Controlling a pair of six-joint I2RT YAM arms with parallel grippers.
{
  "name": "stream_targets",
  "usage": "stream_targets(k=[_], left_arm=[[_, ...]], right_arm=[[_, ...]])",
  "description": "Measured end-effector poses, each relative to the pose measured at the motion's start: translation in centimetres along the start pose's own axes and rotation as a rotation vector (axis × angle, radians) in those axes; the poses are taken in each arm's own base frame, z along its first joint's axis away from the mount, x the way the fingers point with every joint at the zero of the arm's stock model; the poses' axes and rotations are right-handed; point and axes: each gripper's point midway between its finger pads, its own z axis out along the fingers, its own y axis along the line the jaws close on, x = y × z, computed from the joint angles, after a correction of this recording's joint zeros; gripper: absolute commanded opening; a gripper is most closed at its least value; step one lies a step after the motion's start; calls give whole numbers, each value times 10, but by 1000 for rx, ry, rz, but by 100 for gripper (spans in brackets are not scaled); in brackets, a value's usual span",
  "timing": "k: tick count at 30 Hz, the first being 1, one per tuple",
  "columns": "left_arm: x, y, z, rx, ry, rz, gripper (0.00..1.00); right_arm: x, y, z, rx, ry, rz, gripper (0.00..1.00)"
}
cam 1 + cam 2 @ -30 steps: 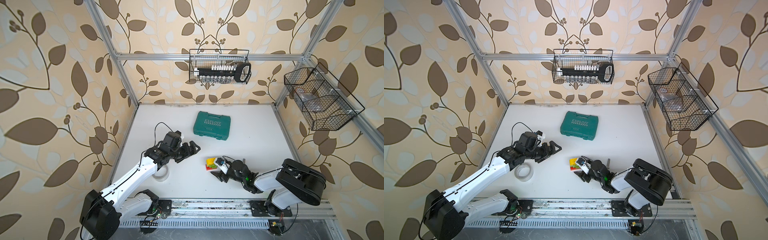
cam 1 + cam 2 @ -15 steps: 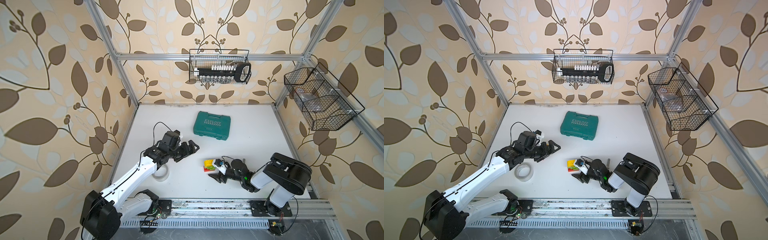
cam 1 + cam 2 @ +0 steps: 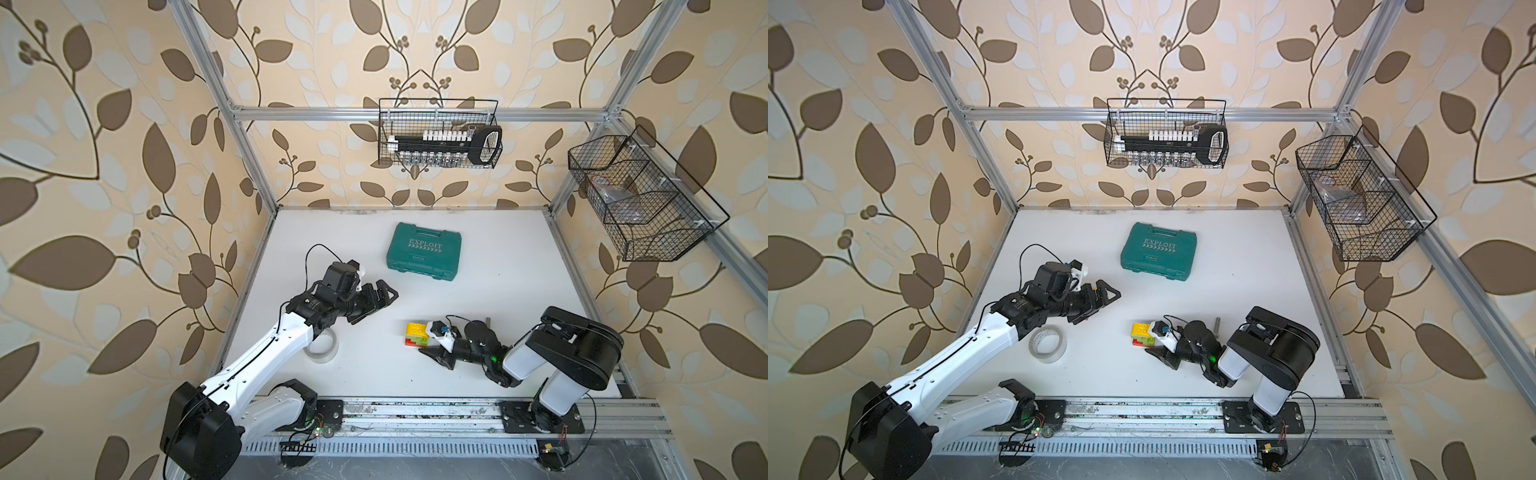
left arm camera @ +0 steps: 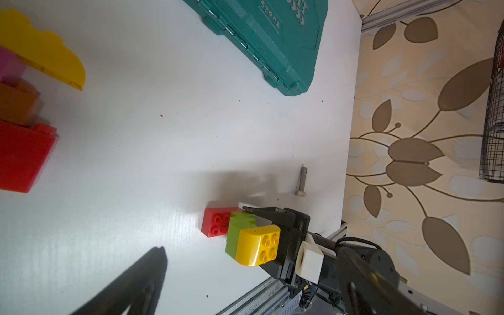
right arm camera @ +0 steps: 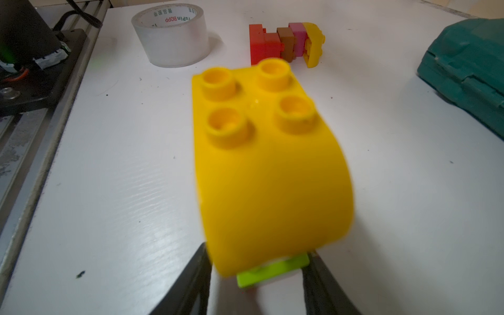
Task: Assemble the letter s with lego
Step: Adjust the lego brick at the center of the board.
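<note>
right gripper (image 5: 257, 249): reaches in from the right with its jaws level, about half open and still closing around the green brick under the yellow one (image 5: 261, 163), not yet gripping.
yellow brick, place: in the near half of the table (image 3: 498, 291), about midway left to right. It is nearer than the green tool case (image 3: 424, 251) and left of the bolt (image 4: 302, 181).
yellow brick, axis: the long axis runs roughly left to right, in line with the gripper. The studs face up, the four-stud end points left, and the smooth curved end points right toward the jaws.
green brick (image 4: 234, 231): directly under the yellow one, its edge showing between the fingertips.
red brick (image 4: 215, 223): on the table, its four studs up and bare, just left of the green brick; whether they touch is unclear.
left gripper (image 3: 376, 305): jaws spread wide, holding nothing, above the table left of centre.
lego row (image 5: 286, 41): lies on the table below the left gripper. Its long axis runs near to far, from the red end nearest through brown and pink to the curved yellow end farthest.
tape roll (image 3: 1047, 344): near left, apart from the bricks.
</note>
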Motion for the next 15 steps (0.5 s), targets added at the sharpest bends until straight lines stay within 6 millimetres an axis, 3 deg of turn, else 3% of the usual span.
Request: stream_targets(k=[8, 15], left_arm=[[-1, 0, -1, 3, -5, -2, 99], [-1, 0, -2, 4, -6, 0, 99]], right_arm=[[12, 4, 3, -23, 29, 11, 32], [11, 5, 3, -28, 27, 11, 29]])
